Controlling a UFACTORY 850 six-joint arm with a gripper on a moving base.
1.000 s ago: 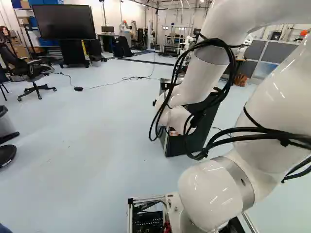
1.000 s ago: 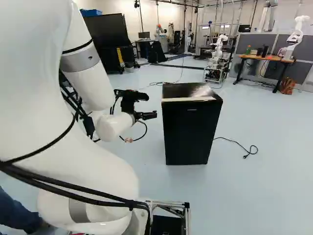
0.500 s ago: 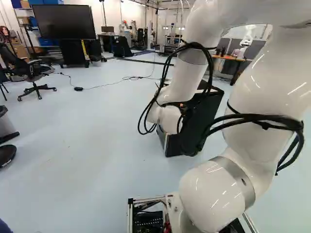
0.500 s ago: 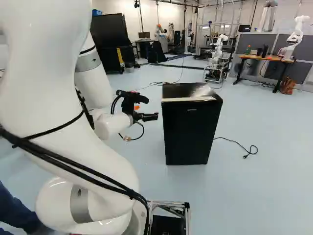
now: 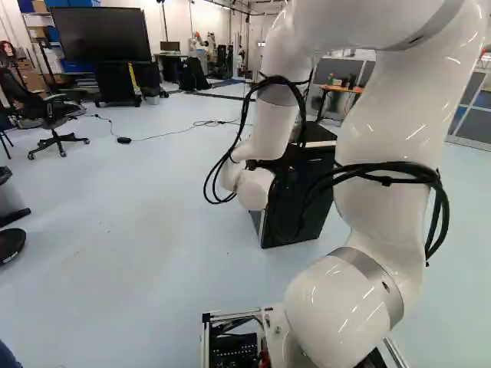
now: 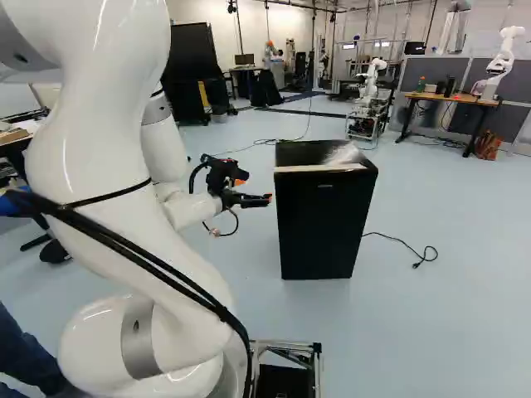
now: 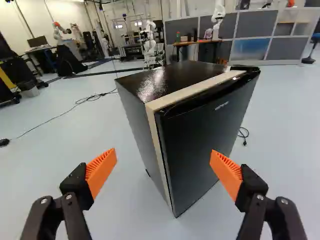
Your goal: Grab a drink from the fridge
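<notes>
In the right base view my gripper (image 6: pixel 247 191) is level with the upper half of the black fridge (image 6: pixel 322 220), just to its left. The wrist view shows the gripper (image 7: pixel 164 167) open, its orange pads wide apart with nothing held. Ahead of the fingers stands the fridge (image 7: pixel 200 145), upright, its door closed against the pale edge of the body. One corner of it faces the gripper. In the left base view my arm partly covers the fridge (image 5: pixel 295 207). No drink is visible; the fridge's inside is hidden.
A power cord (image 6: pixel 406 245) lies on the floor beside the fridge. Behind it are another robot (image 6: pixel 369 91) on a wheeled frame and a wooden desk (image 6: pixel 452 98) with another robot on it. A cable (image 5: pixel 165 135) crosses the floor; an office chair (image 5: pixel 50 115) stands farther off.
My arm has swung leftward in the left base view, uncovering more of the fridge and the desk behind. In the right base view the gripper has shifted slightly toward the fridge and down. The base has stayed put.
</notes>
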